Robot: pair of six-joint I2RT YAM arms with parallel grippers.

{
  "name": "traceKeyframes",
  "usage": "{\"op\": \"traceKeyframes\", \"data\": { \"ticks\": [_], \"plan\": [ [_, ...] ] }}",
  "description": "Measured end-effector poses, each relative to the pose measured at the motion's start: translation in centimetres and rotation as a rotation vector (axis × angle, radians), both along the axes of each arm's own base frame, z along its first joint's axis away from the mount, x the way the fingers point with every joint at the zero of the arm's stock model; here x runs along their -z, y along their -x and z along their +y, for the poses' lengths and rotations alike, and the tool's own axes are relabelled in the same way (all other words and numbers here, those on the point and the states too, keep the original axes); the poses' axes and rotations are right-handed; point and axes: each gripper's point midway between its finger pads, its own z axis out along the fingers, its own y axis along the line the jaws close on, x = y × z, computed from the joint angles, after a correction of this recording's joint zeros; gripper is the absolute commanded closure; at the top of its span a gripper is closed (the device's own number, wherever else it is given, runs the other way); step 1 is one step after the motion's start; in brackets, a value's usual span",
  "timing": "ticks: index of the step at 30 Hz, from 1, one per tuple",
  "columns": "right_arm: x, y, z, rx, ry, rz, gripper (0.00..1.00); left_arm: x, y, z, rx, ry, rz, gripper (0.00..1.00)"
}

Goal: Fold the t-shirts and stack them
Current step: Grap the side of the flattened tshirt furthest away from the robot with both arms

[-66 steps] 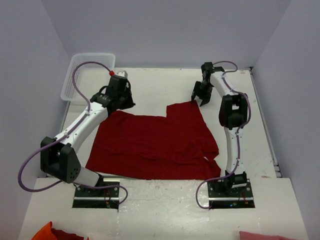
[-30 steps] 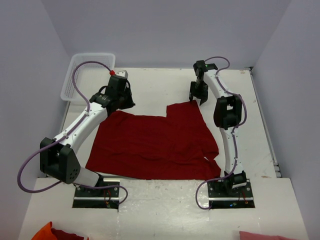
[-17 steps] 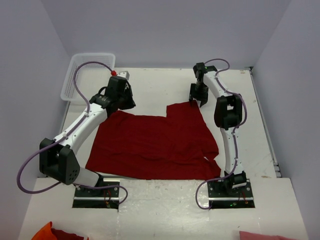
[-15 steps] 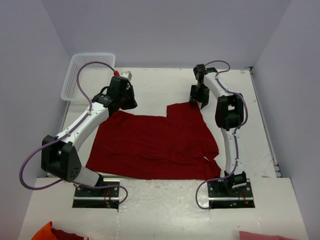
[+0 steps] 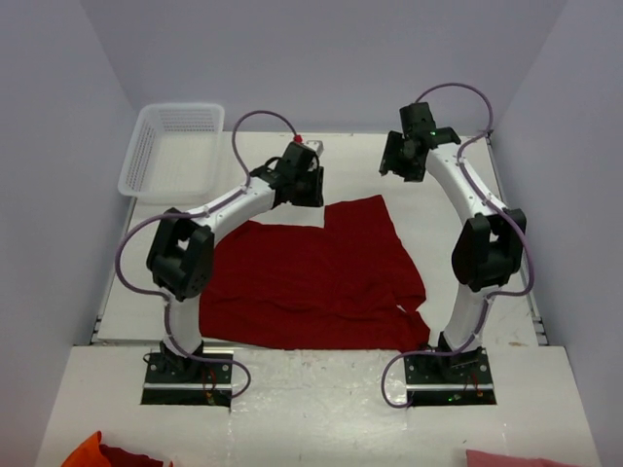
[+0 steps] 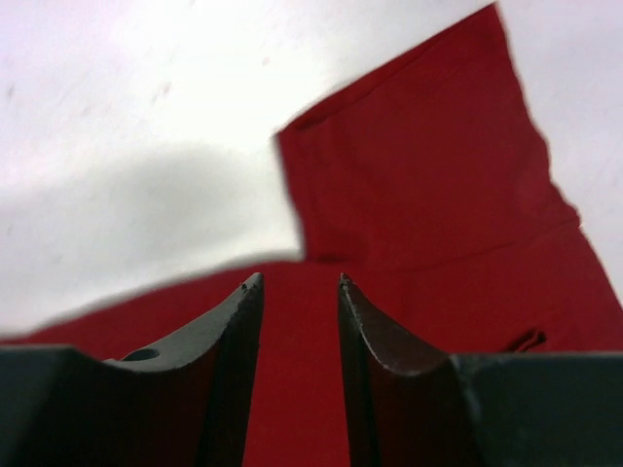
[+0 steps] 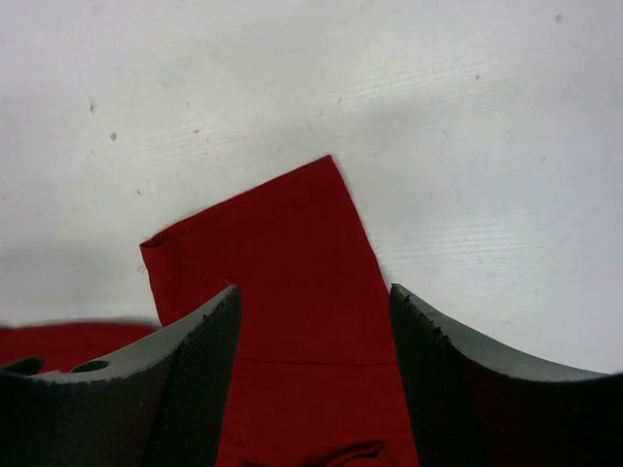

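A dark red t-shirt [image 5: 311, 272] lies spread flat on the white table, one sleeve [image 5: 360, 216] pointing toward the far side. My left gripper [image 5: 308, 195] hovers over the shirt's far edge beside that sleeve. In the left wrist view the left gripper [image 6: 297, 287] is open with nothing between its fingers, and red cloth [image 6: 419, 185] lies below. My right gripper [image 5: 397, 167] hangs above bare table just beyond the sleeve. The right wrist view shows the right gripper [image 7: 313, 292] open wide over the sleeve [image 7: 273, 253], apart from it.
A white mesh basket [image 5: 170, 146] stands at the table's far left corner. On the near ledge lie an orange and red cloth [image 5: 97, 452] at the left and a pink cloth [image 5: 506, 457] at the right. Grey walls close in the table.
My left gripper has opened and swung right from the shirt's far left corner to beside the sleeve. My right gripper has risen and drawn back from the sleeve tip, opening a little wider.
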Motion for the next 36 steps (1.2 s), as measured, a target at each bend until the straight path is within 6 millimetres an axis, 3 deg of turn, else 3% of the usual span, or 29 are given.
{"op": "traceKeyframes", "data": {
  "ticks": [3, 8, 11, 14, 21, 36],
  "plan": [
    [-1.1, 1.0, -0.6, 0.013, 0.010, -0.033, 0.36, -0.3, -2.2, -3.8, 0.054, 0.011, -0.050, 0.58],
    [0.3, 3.8, -1.6, 0.044, 0.026, -0.010, 0.35, 0.5, -4.8, -8.9, 0.130, 0.034, -0.098, 0.57],
    [0.9, 5.9, -2.0, 0.052, 0.026, 0.011, 0.34, 2.0, -6.0, -11.1, 0.173, 0.039, -0.108, 0.56],
    [0.6, 6.6, -2.2, 0.053, 0.021, -0.004, 0.34, 4.0, -6.4, -12.6, 0.216, 0.032, -0.101, 0.55],
    [1.4, 7.1, -2.8, 0.061, 0.023, 0.000, 0.34, 7.4, -7.1, -13.4, 0.270, -0.010, -0.098, 0.52],
    [1.3, 6.6, -3.0, 0.065, 0.010, -0.004, 0.34, 8.8, -8.3, -12.1, 0.317, -0.122, -0.158, 0.50]
  ]
}}
